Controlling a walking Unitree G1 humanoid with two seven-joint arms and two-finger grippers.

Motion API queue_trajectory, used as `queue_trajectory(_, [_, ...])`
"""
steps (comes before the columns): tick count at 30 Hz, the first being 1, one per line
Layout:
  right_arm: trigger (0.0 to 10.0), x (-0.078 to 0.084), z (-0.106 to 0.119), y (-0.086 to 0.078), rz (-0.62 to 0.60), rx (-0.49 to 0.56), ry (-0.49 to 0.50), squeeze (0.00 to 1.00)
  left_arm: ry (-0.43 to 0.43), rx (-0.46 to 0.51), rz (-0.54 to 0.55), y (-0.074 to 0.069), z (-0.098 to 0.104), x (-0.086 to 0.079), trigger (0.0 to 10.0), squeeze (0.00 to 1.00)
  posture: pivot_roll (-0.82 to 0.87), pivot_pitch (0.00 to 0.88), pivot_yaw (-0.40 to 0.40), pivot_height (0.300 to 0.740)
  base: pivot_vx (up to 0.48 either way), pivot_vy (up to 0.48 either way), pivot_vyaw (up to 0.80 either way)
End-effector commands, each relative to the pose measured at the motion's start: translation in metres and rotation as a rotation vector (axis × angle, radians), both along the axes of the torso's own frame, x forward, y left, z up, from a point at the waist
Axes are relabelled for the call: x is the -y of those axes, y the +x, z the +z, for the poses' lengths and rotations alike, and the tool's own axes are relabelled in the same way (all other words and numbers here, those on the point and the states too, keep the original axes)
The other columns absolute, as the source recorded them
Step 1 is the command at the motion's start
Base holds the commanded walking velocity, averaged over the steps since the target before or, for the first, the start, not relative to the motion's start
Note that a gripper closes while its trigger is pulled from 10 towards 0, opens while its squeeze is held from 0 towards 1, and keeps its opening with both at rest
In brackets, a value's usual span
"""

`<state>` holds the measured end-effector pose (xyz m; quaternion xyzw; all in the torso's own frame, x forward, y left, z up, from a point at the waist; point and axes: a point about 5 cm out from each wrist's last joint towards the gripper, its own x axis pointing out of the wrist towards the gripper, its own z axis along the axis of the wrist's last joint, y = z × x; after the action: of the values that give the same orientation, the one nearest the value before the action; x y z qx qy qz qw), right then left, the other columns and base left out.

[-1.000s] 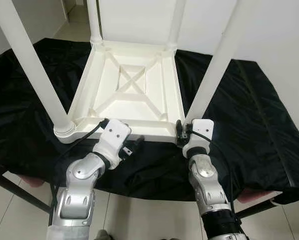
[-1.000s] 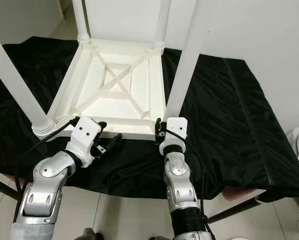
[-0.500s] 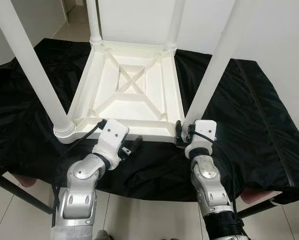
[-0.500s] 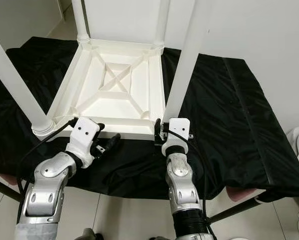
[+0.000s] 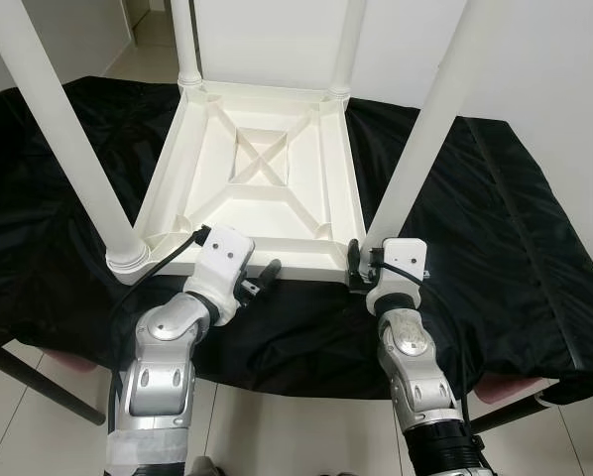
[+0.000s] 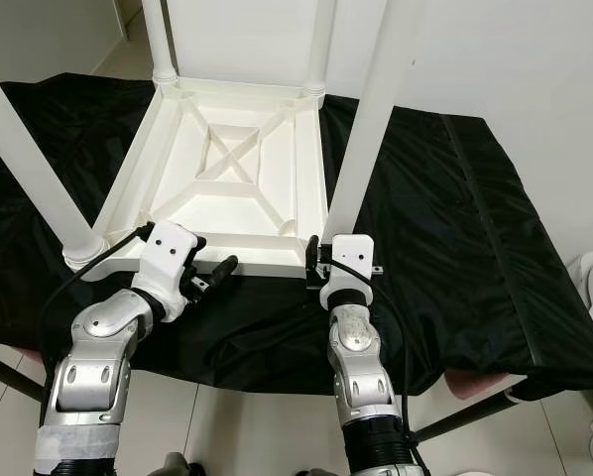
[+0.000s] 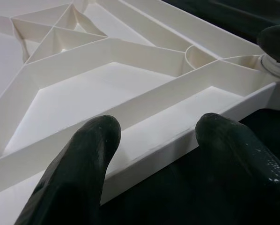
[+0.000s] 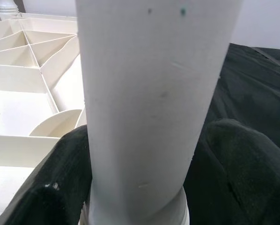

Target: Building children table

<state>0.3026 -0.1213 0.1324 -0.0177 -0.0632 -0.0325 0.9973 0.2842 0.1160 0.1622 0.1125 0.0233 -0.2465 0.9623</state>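
table (image 5: 267,188): light stiff plastic, upside down on black cloth (image 5: 495,228)
right gripper (image 8: 144,154): fingers clamped round near-corner leg (image 5: 425,129); smooth, slippery
left gripper (image 7: 151,140): fingers apart astride near rim; best hold

The near edge of the upturned white table (image 5: 267,256) is blocked by the left gripper (image 7: 154,136), spread across its rim, and by the right gripper (image 8: 144,154), clamped round the near right leg (image 5: 425,119). Open room is left over the ribbed underside between the four legs, and on the black cloth (image 5: 505,228) at right.
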Motion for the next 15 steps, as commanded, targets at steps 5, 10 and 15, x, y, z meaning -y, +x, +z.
queue_trajectory(5, [10.0, 0.0075, -0.0112, -0.0008, -0.031, -0.057, 0.008, 0.0, -0.049, 0.037, 0.328, 0.0034, -0.0037, -0.0074, 10.0, 0.0, -0.04, 0.072, -0.04, 0.74, 0.0, 0.0, 0.0])
queue_trajectory(10, [10.0, 0.0083, -0.0109, -0.0018, -0.028, -0.055, -0.004, 0.0, -0.042, 0.053, 0.34, 0.0016, -0.0034, -0.0062, 10.0, 0.0, -0.03, 0.073, -0.047, 0.74, 0.0, 0.0, 0.0])
queue_trajectory(15, [10.0, 0.0096, -0.01, -0.0024, -0.035, -0.048, -0.016, 0.0, -0.033, 0.067, 0.341, 0.0018, -0.0016, -0.0079, 10.0, 0.0, -0.03, 0.075, -0.046, 0.74, 0.0, 0.0, 0.0])
